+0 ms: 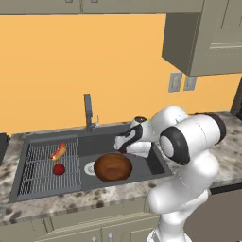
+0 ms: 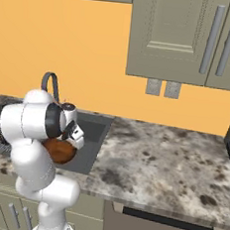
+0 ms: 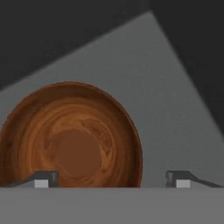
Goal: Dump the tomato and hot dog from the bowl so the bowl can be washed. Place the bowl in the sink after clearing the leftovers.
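The brown wooden bowl (image 1: 113,167) sits empty inside the dark grey sink (image 1: 156,165), beside the drain. It also shows in the hand view (image 3: 72,138) and past my arm in the right base view (image 2: 59,151). My gripper (image 1: 122,144) hovers just above the bowl's right rim and is open (image 3: 112,180). One fingertip (image 3: 41,179) is over the bowl and the other is over the sink floor. The hot dog (image 1: 58,151) and the red tomato (image 1: 58,169) lie on the ribbed grid at the sink's left.
A dark faucet (image 1: 88,112) rises behind the sink. The silver drain (image 1: 90,168) is partly covered by the bowl. Speckled stone counter (image 2: 162,161) spreads to the right of the sink, with cabinets (image 2: 194,40) above it.
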Motion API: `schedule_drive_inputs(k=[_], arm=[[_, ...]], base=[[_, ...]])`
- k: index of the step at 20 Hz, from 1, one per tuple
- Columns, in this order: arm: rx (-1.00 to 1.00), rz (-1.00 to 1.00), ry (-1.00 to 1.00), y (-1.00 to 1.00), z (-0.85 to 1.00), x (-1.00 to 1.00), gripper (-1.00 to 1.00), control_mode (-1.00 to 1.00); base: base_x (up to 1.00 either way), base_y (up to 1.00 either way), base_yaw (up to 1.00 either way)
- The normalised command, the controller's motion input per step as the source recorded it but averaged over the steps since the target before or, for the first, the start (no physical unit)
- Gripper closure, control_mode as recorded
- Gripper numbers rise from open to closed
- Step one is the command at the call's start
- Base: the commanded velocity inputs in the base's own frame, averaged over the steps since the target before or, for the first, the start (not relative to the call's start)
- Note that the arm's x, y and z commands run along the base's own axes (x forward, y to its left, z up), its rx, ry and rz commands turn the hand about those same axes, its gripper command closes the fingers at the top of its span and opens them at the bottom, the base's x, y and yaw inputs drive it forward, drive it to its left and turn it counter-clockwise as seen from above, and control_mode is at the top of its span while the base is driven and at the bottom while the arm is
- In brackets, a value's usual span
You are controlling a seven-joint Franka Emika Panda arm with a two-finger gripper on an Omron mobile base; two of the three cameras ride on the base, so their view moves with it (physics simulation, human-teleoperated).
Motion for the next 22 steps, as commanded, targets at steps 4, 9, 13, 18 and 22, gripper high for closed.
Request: schedule_drive_inputs(k=[4,9,13,18,22], arm=[[-0.07,-0.04,-0.30,0.00,1.00,-0.35,-1.00,-1.00],[-0.10,-0.02,-0.34,0.00,1.00,-0.60,-1.00,-1.00],[-0.03,-0.06,-0.35,-0.04,1.00,-0.93,-1.00,-1.00],[-0.01,-0.05,-0.33,-0.08,1.00,-0.94,-1.00,-1.00],[0.00,-0.01,-0.34,-0.09,1.00,-0.83,-1.00,-1.00]], base=[[0.00,0.00,0.00],[0.00,0.00,0.00],[0.00,0.00,0.00],[0.00,0.00,0.00],[0.00,0.00,0.00]])
